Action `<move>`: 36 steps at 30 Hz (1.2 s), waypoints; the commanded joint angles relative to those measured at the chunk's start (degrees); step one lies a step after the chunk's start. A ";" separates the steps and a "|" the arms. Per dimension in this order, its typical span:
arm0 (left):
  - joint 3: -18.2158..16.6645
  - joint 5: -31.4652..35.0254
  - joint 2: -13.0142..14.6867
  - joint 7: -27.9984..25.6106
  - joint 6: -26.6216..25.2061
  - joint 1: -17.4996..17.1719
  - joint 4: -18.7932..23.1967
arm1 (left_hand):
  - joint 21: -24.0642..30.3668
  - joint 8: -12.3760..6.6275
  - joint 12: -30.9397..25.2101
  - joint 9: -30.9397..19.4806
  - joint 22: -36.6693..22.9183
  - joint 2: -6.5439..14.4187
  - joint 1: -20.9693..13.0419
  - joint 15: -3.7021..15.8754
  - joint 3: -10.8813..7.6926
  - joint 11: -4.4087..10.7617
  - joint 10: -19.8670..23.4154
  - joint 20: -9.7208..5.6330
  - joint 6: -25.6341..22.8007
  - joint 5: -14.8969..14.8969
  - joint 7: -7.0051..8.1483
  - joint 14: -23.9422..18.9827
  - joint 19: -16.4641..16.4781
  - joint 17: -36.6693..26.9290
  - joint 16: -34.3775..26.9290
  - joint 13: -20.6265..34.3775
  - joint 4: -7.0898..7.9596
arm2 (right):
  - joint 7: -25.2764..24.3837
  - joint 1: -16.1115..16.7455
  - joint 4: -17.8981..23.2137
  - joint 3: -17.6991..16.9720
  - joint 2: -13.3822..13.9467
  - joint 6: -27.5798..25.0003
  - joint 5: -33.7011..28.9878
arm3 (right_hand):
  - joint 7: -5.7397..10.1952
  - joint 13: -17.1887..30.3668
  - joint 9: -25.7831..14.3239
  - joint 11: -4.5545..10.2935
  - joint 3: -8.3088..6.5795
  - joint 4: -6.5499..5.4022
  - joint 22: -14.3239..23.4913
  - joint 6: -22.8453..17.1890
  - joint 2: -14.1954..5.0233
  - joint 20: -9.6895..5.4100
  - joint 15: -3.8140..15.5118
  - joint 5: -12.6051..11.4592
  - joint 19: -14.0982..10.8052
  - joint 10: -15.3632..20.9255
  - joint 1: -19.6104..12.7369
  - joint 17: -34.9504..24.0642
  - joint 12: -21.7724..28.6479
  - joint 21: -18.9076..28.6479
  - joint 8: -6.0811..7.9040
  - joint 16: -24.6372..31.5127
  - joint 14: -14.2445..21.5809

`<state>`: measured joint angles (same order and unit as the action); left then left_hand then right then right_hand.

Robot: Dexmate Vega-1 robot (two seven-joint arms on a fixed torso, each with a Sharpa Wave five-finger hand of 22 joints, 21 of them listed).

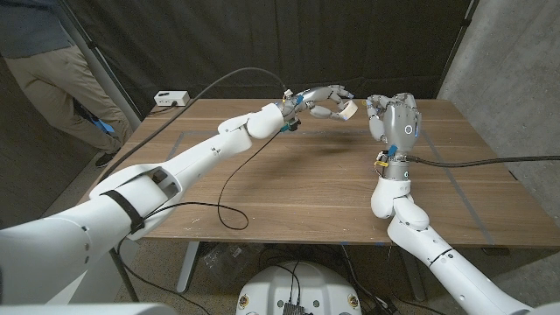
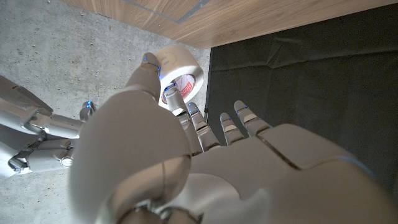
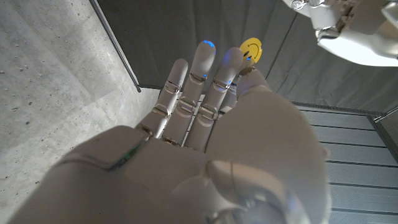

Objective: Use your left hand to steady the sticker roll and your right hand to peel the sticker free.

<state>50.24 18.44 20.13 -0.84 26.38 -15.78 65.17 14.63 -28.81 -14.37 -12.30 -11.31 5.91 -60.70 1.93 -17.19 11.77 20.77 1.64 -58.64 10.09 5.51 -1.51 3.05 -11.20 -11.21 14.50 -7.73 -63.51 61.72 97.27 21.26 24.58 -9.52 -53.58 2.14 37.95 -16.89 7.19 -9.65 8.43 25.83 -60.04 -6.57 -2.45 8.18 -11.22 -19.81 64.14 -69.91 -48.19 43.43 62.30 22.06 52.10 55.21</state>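
Note:
My left hand (image 1: pixel 322 100) is raised over the far middle of the table and grips a white sticker roll (image 1: pixel 348 108). The left wrist view shows the roll (image 2: pixel 180 67) held at the fingertips of that hand (image 2: pixel 205 162), with a red-printed sticker inside its core. My right hand (image 1: pixel 394 119) stands upright just right of the roll, a small gap apart from it. In the right wrist view a round yellow smiley sticker (image 3: pixel 251 48) is pinched at the fingertips of the right hand (image 3: pixel 205 143), free of the roll. The left hand (image 3: pixel 339 31) is close beside it.
The wooden table (image 1: pixel 289 188) carries a thin black cable (image 1: pixel 234 179) looping across its middle and a white box (image 1: pixel 171 98) at the far left corner. A person (image 1: pixel 52 70) stands behind the table's left side. A black curtain hangs at the back.

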 commanded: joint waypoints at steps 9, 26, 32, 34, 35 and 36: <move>-3.43 -1.83 4.26 -0.98 -4.57 -5.84 6.17 | 0.42 -4.79 0.06 -2.32 -0.18 0.41 0.38 3.58 -1.07 0.03 -0.20 -0.32 -3.10 0.27 -0.61 -0.02 -0.09 -0.05 -0.05 0.28 0.50 | -0.49 1.55 -1.98 -6.82 -9.72 6.21 -4.54 | 0.31 0.24 -0.97 0.15 -0.63 0.00 0.02 -0.45 0.18 -1.09 4.98 0.20 0.64 0.57 -0.05 -0.37 0.00 1.11 0.24 -0.67 0.75; -6.04 -3.34 8.00 -1.69 -3.41 -8.61 7.26 | 0.46 -4.91 -0.05 -2.50 -0.18 0.46 0.35 3.56 -1.23 -0.06 0.11 -0.28 -3.01 0.21 -0.76 -0.16 -0.09 -0.04 -0.09 0.30 0.46 | -0.49 1.79 -3.46 -12.39 -20.10 9.46 -13.00 | 0.47 0.13 -1.05 0.06 -0.57 -0.12 -0.22 -0.36 0.21 -1.19 5.01 0.27 1.22 0.73 0.09 -0.42 -0.24 2.21 0.15 -1.03 1.12; -6.74 -4.44 9.20 -1.15 -1.52 -9.53 6.77 | 0.47 -4.88 -0.07 -2.47 -0.18 0.43 0.36 3.52 -1.25 -0.15 0.15 -0.27 -2.92 0.19 -0.87 -0.24 -0.09 -0.03 -0.11 0.30 0.45 | -0.49 2.65 -3.19 -13.21 -23.31 9.08 -16.53 | 0.44 0.34 -1.10 0.17 -0.55 -0.13 -0.34 -0.29 0.24 -1.19 5.03 0.28 1.29 0.65 0.11 -0.35 -0.23 2.62 0.12 -1.23 1.13; -7.02 -4.71 9.70 -1.04 -0.74 -9.88 6.66 | 0.47 -4.89 -0.04 -2.48 -0.18 0.43 0.36 3.46 -1.26 -0.12 0.10 -0.23 -2.92 0.19 -0.92 -0.26 -0.09 -0.03 -0.11 0.30 0.44 | -0.49 3.08 -2.87 -12.96 -23.98 8.80 -17.42 | 0.48 0.31 -1.07 0.19 -0.57 -0.13 -0.37 -0.30 0.22 -1.24 5.04 0.28 1.31 0.66 0.10 -0.39 -0.27 2.72 0.09 -1.26 1.16; -7.19 -4.87 9.95 -1.02 -0.32 -10.07 6.61 | 0.48 -4.89 -0.05 -2.44 -0.18 0.43 0.36 3.49 -1.27 -0.15 0.10 -0.27 -2.97 0.19 -0.90 -0.26 -0.07 -0.03 -0.11 0.30 0.44 | -0.49 3.33 -2.74 -13.01 -24.66 8.61 -18.28 | 0.47 0.29 -1.06 0.15 -0.57 -0.12 -0.40 -0.30 0.24 -1.23 5.04 0.28 1.34 0.67 0.09 -0.41 -0.29 2.79 0.07 -1.30 1.15; -7.34 -5.04 10.20 -0.89 0.13 -10.19 6.49 | 0.49 -4.89 -0.04 -2.44 -0.18 0.43 0.36 3.52 -1.27 -0.14 0.09 -0.28 -2.99 0.19 -0.88 -0.27 -0.06 -0.03 -0.11 0.30 0.44 | -0.49 3.63 -2.62 -13.44 -26.02 8.67 -19.35 | 0.52 0.28 -1.05 0.17 -0.58 -0.13 -0.42 -0.28 0.23 -1.19 5.03 0.28 1.39 0.70 0.10 -0.41 -0.30 2.84 0.05 -1.33 1.15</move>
<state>44.35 14.85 28.05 -2.27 23.55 -24.31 72.02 14.85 -28.81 -14.37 -12.30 -11.31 5.91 -60.70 1.93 -17.43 11.77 20.77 1.64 -58.64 9.98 5.51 -1.51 3.05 -11.21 -11.21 14.50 -7.96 -64.01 63.81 94.27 9.76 5.20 -1.11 -66.24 2.27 38.11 -16.89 7.40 -9.80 8.28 25.42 -60.15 -6.56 -2.35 8.21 -11.00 -18.67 64.35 -69.91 -48.43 43.20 64.75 22.05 50.79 55.85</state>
